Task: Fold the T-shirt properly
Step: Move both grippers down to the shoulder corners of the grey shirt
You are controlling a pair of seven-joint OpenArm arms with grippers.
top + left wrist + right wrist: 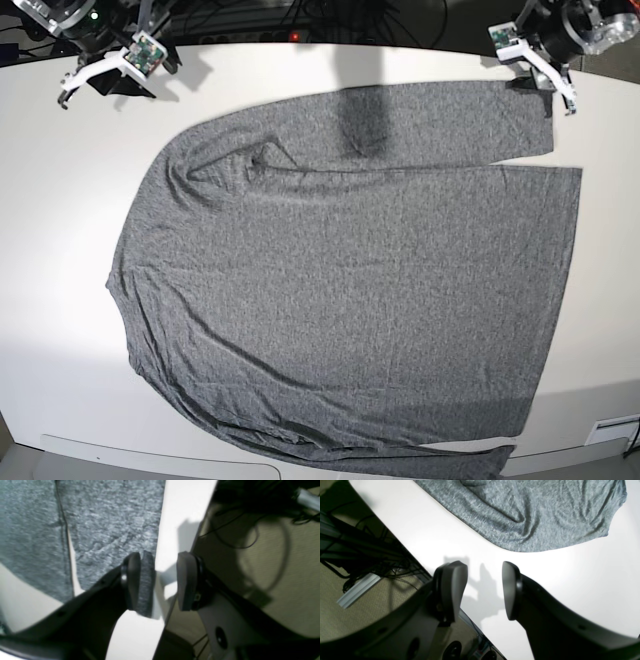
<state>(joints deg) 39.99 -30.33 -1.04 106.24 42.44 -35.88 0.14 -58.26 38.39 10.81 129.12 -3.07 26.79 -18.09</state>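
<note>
Base view shows the T-shirt (340, 290) spread flat on the counter (60, 300), long axis left-right. Left end effector (560, 85), spread and empty, hangs just beside the folded sleeve's cuff; right end effector (95, 75), also spread, sits farther off.

white table (60, 300), black cables (357, 552), beige floor (295, 580)
</note>
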